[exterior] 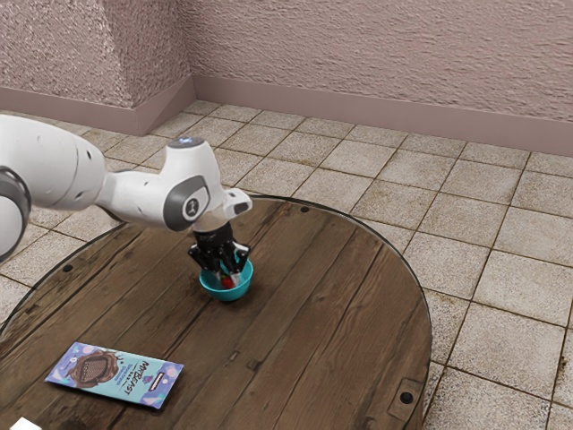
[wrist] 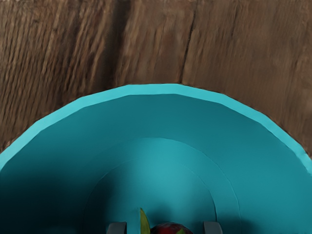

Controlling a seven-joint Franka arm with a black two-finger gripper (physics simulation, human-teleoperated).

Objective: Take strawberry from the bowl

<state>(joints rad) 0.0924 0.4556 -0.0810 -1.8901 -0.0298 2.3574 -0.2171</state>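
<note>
Exterior view: hand [exterior: 226, 278] pointing down into the turquoise bowl [exterior: 226, 294], at the far part of the round wooden desk [exterior: 304, 287]. Strawberry [exterior: 228, 282] in the bowl, red just visible at the hand. Looks like the pre-grasp stage: in position or nearly so, pinch to be made. Other stuff: wrapped chocolate bar [exterior: 116, 374] lying flat on the near side, toward the exterior view's left, well apart from the bowl; part of a white thing [exterior: 25, 425] in the near left corner. Neither in the way of a straight lift. Wrist view: fingers [wrist: 212, 227] spread, strawberry between, with a gap on each side, so no pinch. Green leaf [wrist: 144, 222] sticking up beside the red, close to one finger; could end up caught first and spoil the grip. Lower end of the fruit hidden, so depth of grasp hard to call. Next: centre on the fruit, maybe a touch lower, close evenly, check for hold, then straight up past the rim before any sideways move. Main obstacle: bowl wall all round, easy to knock or drag with a tilted or early exit.
</note>
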